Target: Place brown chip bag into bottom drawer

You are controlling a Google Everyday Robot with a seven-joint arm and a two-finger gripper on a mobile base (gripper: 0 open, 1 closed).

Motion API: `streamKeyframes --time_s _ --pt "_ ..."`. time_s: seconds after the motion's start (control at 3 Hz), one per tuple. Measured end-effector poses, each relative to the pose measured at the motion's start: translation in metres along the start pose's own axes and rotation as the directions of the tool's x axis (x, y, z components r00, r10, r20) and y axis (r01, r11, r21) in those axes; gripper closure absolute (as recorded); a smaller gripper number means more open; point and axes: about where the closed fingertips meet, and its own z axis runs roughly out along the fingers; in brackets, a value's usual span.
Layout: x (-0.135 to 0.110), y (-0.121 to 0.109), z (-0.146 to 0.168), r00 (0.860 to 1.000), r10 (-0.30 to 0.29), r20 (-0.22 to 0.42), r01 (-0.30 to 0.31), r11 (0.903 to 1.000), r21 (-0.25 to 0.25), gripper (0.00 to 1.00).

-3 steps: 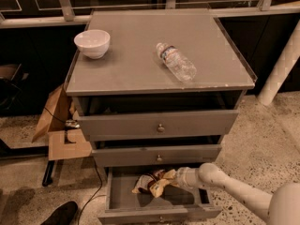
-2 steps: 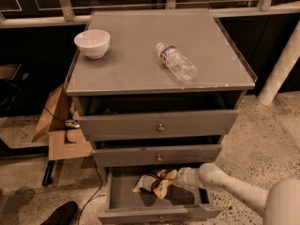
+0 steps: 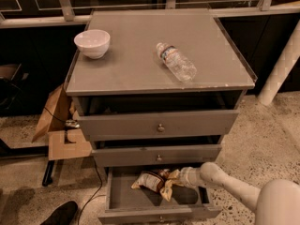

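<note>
The bottom drawer (image 3: 117, 196) of the grey cabinet is pulled open. The brown chip bag (image 3: 151, 180), crumpled yellow-cream with dark brown patches, lies inside it toward the back middle. My gripper (image 3: 171, 182) reaches in from the right on a white arm and is at the bag's right end, touching it. The drawer's knob (image 3: 161, 218) shows at the bottom edge.
A white bowl (image 3: 92, 43) and a clear water bottle (image 3: 176, 62) lie on the cabinet top (image 3: 136, 74). The two upper drawers (image 3: 159, 125) are slightly open. Cardboard pieces (image 3: 61, 125) and a cable lie on the floor at left. A white post (image 3: 281, 69) stands at right.
The bag and gripper have shifted slightly left inside the bottom drawer. Nothing else has moved.
</note>
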Motion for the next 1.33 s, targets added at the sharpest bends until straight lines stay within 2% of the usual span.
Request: streamKeyframes --time_s 0.33,0.67,1.33 --pt "0.0125 0.0155 0.0074 1.0 0.023 -0.004 -0.023 0.9996 -0.017 1.0" --pt "0.0152 0.0162 0.0074 1.0 0.024 -0.008 -0.024 0.9996 -0.017 0.82" --pt "0.0151 0.0162 0.0074 1.0 0.024 -0.008 -0.024 0.9996 -0.017 0.36"
